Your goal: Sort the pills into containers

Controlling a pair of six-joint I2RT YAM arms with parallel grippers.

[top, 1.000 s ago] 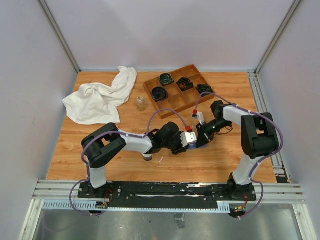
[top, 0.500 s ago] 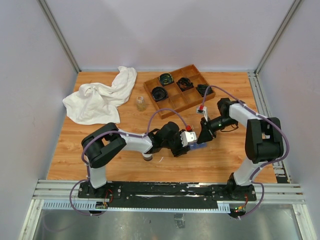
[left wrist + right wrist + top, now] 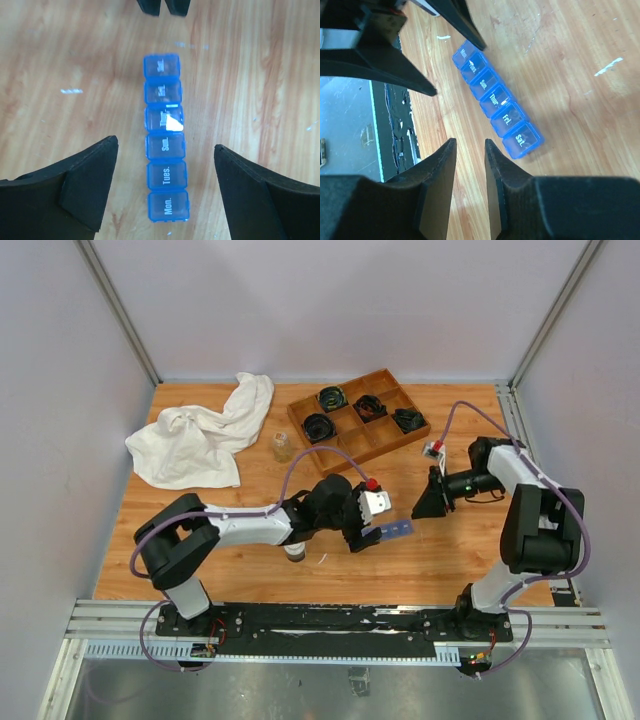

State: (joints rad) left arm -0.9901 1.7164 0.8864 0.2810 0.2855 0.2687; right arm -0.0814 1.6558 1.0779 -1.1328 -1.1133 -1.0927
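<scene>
While the blue pill organizer point(image 3: 166, 162) lies flat on the wooden table point(image 3: 200, 530) toward its near edge, right of centre, all six lids closed, the left gripper point(image 3: 165, 187) hovers over it with fingers spread wide on either side. Just to the strip's right, the right gripper point(image 3: 470, 165) holds nothing, its fingers nearly together with a narrow gap between them.

Your left gripper point(image 3: 372, 525) hangs low with its jaws spread wide and nothing between them. Your right gripper point(image 3: 432, 502) sits apart to its right, fingers point(image 3: 438, 187) nearly together, a narrow gap showing, gripping nothing.
</scene>
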